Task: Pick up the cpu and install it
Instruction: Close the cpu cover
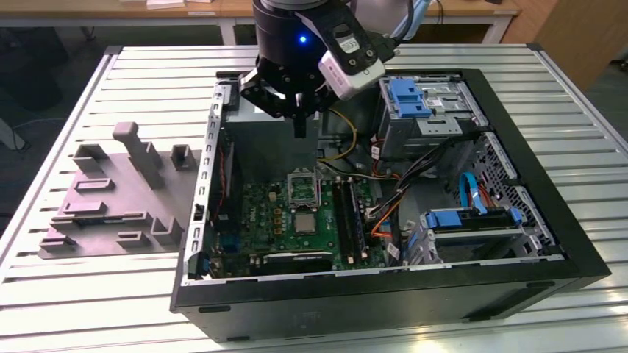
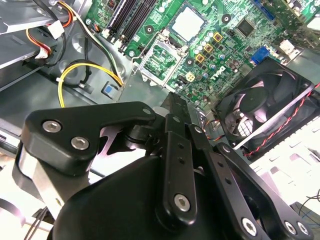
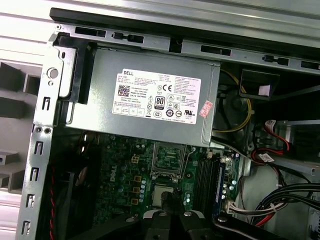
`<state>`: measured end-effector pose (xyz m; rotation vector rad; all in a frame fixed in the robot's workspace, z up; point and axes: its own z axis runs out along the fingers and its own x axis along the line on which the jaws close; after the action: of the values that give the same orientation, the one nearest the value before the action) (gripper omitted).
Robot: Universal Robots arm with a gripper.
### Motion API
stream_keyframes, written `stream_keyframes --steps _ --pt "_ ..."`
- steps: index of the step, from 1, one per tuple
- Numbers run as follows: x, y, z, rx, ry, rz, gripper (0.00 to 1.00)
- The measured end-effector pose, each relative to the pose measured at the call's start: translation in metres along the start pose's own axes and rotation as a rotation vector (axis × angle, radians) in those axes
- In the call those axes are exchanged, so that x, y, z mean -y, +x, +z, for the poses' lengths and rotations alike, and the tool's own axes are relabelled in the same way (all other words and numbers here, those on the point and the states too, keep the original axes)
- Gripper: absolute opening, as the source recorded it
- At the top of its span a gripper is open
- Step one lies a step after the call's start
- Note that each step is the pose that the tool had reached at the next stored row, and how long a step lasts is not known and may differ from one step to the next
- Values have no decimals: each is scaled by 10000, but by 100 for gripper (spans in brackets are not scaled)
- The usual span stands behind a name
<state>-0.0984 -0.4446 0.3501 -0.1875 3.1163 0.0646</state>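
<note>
Exterior view: the arm reaches down from above into the open computer case [image 1: 549, 243], its end effector [image 1: 298, 129] pointing straight down over the motherboard [image 1: 265, 220], fingers pressed together and holding nothing. The end effector hangs near the socket, clear of the board. The cpu [image 1: 305, 223], a small flat square with a pale silvery top, lies flat in the socket just beside the opened load plate, on the side away from the power supply [image 3: 145, 97]; in the second wrist view it [image 2: 188, 23] shows beyond the closed fingertips [image 2: 175, 107]. A grey fixture [image 1: 108, 206] sits on the slatted counter [image 1: 412, 338] at the exterior view's left. A fan [image 2: 265, 107] and yellow cable [image 2: 85, 70] flank the board.
</note>
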Motion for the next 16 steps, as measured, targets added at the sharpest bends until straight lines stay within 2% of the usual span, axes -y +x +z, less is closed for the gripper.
stream_keyframes --steps 7,12,16 --pt "22 3 16 0 -1 -5 11" --pt "24 3 43 -31 -17 -777 11" --pt "43 0 61 -34 -18 -823 11"
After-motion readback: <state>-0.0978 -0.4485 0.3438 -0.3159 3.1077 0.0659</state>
